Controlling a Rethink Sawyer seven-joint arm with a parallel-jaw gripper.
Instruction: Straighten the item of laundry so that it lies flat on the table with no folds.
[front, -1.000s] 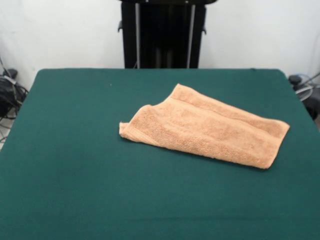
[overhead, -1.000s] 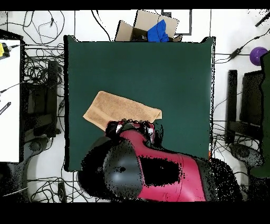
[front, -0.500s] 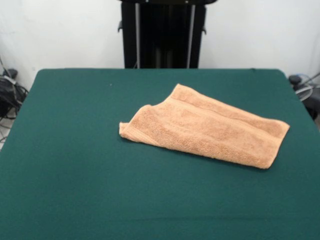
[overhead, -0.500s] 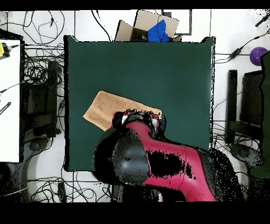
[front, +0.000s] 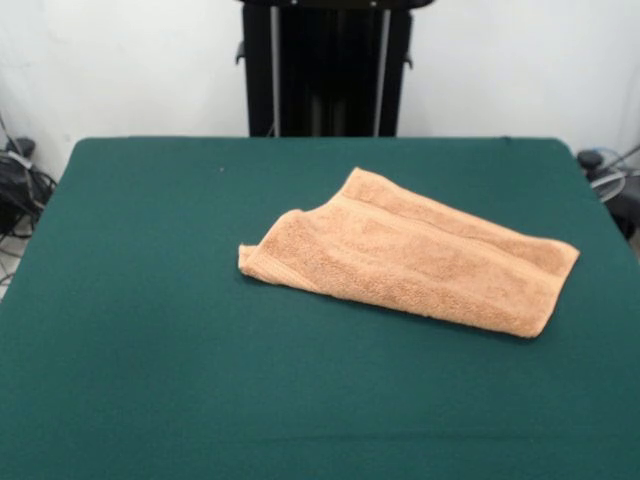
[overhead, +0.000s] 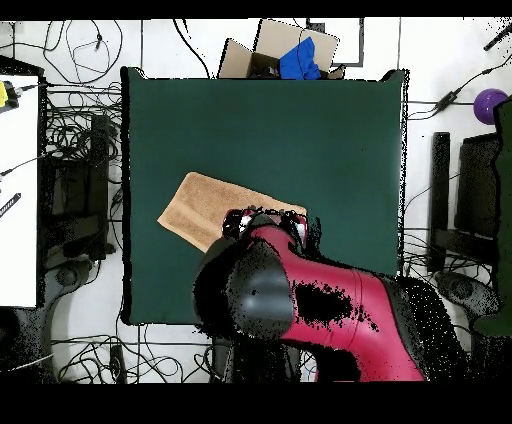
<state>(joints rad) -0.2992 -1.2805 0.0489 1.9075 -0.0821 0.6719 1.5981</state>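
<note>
The item of laundry, an orange-tan towel (front: 410, 255), lies right of the table's (front: 150, 300) middle. It is folded over itself, with a doubled corner at its left end. From overhead the towel (overhead: 200, 205) slants across the green table (overhead: 260, 120). My red and black arm (overhead: 310, 300) covers its right part. The gripper (overhead: 266, 224) at the arm's tip is seen only from above, over the towel's edge nearest the base. The front view shows no arm or gripper.
A cardboard box (overhead: 260, 48) holding something blue (overhead: 300, 60) stands past the table's far edge in the overhead view. Cables (overhead: 85, 110) lie on the floor around the table. A white surface (overhead: 18, 190) is at the left and a purple ball (overhead: 490, 103) at the right.
In the overhead view the arm has swung to the right and its tip has crept further over the towel's right part. The towel lies as before.
</note>
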